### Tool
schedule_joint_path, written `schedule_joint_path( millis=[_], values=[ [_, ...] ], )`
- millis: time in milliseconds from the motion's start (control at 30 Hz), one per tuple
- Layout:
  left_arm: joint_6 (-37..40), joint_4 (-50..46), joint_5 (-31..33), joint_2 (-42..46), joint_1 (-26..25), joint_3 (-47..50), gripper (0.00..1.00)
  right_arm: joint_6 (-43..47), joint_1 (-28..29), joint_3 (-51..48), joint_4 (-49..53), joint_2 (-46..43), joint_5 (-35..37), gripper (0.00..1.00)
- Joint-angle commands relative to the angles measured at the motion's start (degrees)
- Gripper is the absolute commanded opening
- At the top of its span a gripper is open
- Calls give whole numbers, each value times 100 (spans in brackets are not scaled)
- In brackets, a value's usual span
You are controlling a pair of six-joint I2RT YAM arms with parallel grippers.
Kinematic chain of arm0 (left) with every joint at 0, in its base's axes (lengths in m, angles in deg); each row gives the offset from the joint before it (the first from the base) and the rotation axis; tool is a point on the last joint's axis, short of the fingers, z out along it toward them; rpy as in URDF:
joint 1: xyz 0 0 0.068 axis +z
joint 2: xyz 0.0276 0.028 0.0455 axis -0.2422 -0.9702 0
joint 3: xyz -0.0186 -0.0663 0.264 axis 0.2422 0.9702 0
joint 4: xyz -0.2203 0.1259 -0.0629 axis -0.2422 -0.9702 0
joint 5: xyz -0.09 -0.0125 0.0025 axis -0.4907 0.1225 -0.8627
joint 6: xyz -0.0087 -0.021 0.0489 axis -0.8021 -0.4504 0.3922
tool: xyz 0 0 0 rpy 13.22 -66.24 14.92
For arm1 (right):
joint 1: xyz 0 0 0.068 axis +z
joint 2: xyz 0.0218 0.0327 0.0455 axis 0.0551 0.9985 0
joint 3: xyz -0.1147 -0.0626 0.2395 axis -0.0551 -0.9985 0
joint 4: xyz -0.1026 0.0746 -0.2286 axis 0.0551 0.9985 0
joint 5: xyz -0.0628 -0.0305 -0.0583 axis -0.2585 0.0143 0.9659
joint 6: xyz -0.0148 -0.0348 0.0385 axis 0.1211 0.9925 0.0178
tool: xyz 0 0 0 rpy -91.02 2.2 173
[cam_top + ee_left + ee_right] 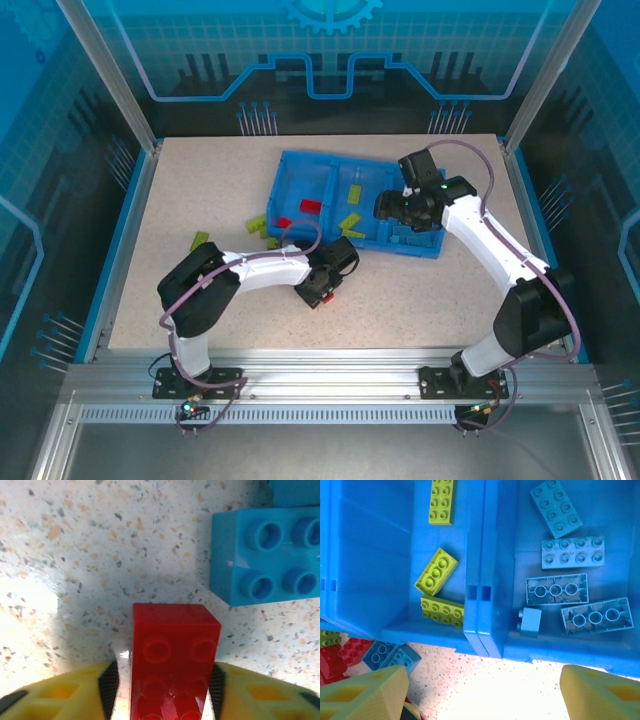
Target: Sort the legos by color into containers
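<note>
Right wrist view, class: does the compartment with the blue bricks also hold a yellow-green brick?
No, the yellow-green bricks lie across the divider from the blue bricks.

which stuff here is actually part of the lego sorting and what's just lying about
Part of the job:
blue tray; yellow-green bricks and blue bricks already in it; red brick and blue brick not yet binned; loose green bricks beside the tray.
Just there:
speckled table; metal frame.

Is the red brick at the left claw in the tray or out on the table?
Out: the red brick lies on the speckled table, flanked by the left claw, a blue brick beside it.
</note>
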Motion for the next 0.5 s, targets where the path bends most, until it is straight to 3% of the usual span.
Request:
schedule_joint_path(
  millis=[0,267,467],
  values=[
    [-52,492,-51,-290,-26,81,47,36,-100,-81,-54,-192,50,81],
    [489,434,535,418,-24,227,37,-11,-72,-210,-124,-211,13,81],
    [1477,55,1530,1394,-23,232,37,280,271,-261,-257,-227,175,81]
  ],
)
